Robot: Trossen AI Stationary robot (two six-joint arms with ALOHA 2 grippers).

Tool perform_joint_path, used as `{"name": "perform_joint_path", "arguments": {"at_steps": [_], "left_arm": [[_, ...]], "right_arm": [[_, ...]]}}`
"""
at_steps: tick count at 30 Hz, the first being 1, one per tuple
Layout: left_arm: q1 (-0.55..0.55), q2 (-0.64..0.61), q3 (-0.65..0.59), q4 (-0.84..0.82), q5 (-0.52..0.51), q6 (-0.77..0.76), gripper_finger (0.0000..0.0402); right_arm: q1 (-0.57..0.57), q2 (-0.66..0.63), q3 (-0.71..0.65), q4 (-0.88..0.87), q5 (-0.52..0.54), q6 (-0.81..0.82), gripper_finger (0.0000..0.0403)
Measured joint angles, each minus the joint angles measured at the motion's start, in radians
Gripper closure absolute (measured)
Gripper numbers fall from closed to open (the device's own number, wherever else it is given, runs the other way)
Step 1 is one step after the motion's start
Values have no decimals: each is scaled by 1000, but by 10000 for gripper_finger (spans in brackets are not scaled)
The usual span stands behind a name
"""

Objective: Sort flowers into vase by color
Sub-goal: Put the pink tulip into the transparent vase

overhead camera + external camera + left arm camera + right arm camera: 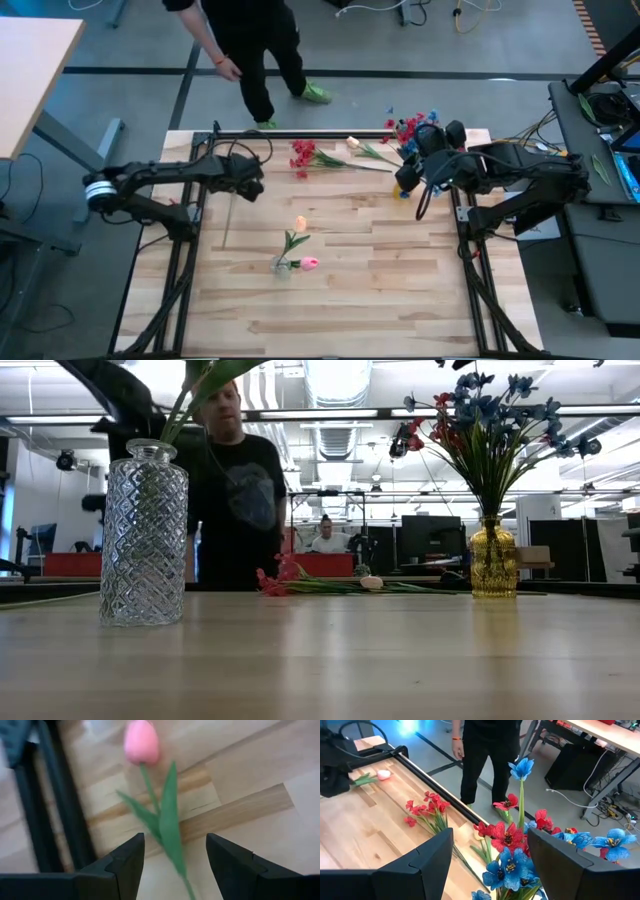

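Overhead, the released left gripper framed a pink tulip, its stem running toward five o'clock; the released right gripper hovered by the yellow vase.

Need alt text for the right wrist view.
The right gripper, jaws open, hovers over a bunch of red and blue flowers. Loose red flowers lie on the wooden table beyond, and a person stands behind.

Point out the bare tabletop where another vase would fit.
Free: the wide wooden strip nearer than the clear cut-glass vase, and the stretch between it and the loose red flower cluster. Crowded: the far right corner, around the yellow glass vase and right gripper.
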Motion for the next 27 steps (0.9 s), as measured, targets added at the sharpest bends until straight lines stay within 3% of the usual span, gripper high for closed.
{"name": "perform_joint_path", "arguments": {"at_steps": [12, 27], "left_arm": [[80, 91, -79, 126, 15, 47, 220], [79, 169, -72, 157, 16, 42, 393]], "right_arm": [[0, 0, 2, 0, 0, -1, 156], [0, 0, 2, 1, 0, -4, 156]]}}
